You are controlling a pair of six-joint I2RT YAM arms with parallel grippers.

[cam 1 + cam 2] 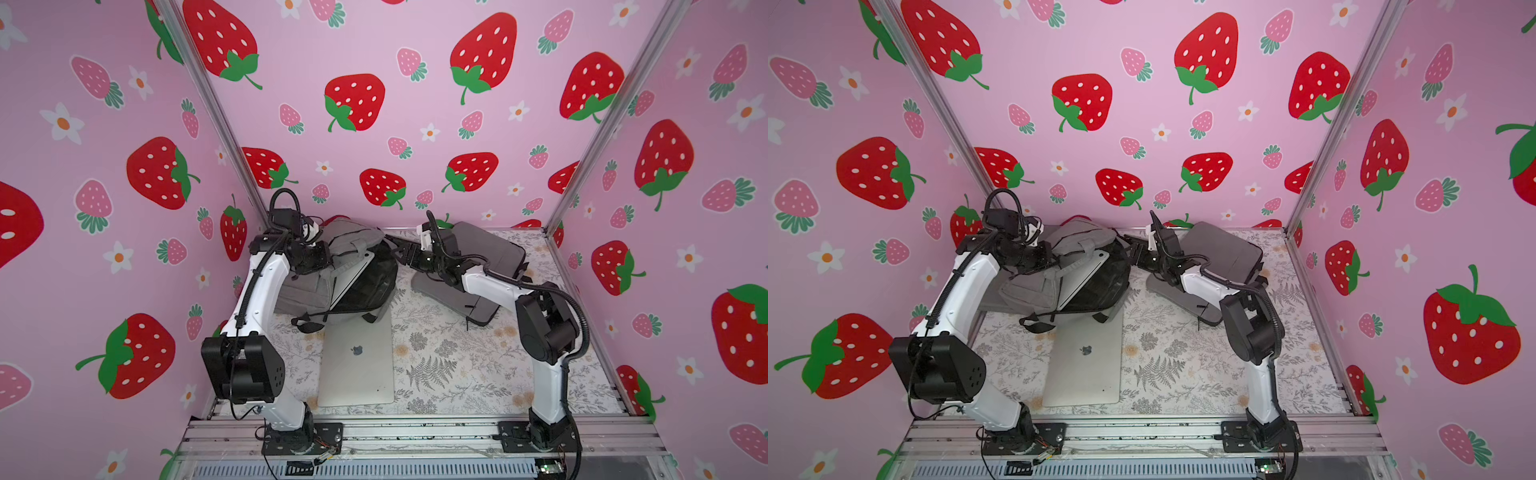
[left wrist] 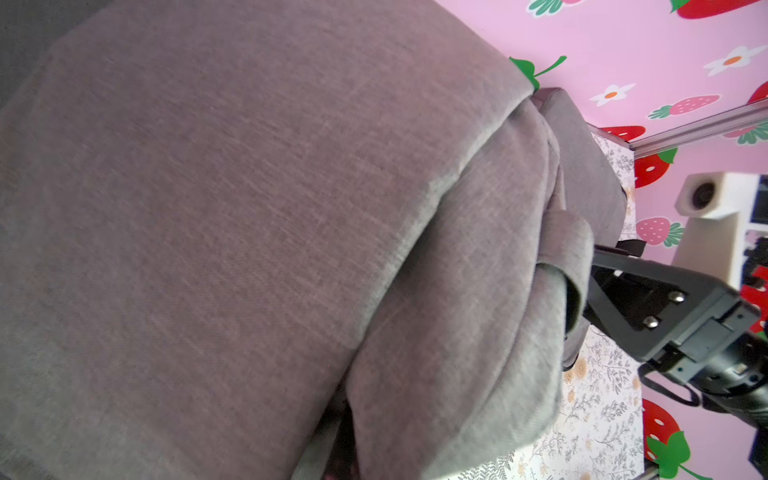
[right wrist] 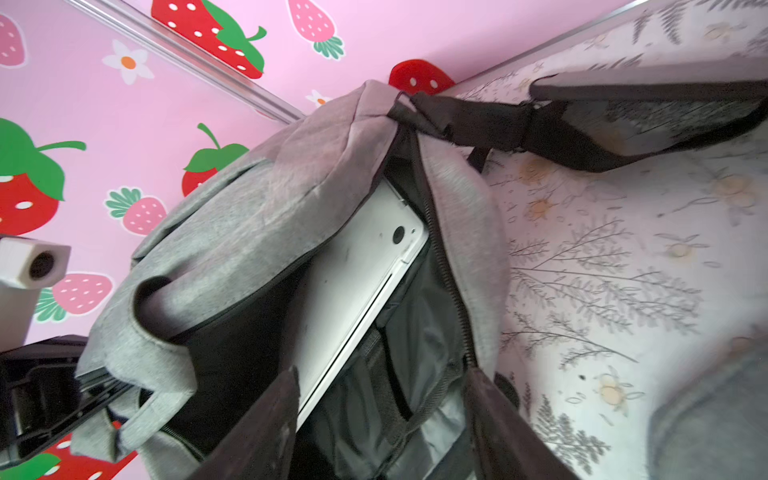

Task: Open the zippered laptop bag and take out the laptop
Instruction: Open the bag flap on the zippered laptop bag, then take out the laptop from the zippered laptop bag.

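In both top views the grey backpack [image 1: 307, 291] leans in the far left corner of the table [image 1: 457, 374], its zipped mouth gaping open. The laptop [image 1: 353, 272] sits inside it, one silver corner poking out of the opening. The bag's near edge lies over the far edge of a second laptop [image 1: 356, 374], which is flat on the floral cloth with an apple logo [image 1: 356, 350] on its lid.

A grey sleeve [image 1: 498, 249] lies at the far right. The right gripper [image 1: 401, 251] fills the narrow gap between sleeve and bag, just beside the right rim of the mouth. Its fingers stand spread with nothing between them.

The left gripper [image 3: 83, 382] is closed at the bag's far left side, against the grey fabric. Whether it pinches the cloth I can't tell.

The near right of the table is bare cloth, hemmed by the strawberry walls [image 1: 415, 104].
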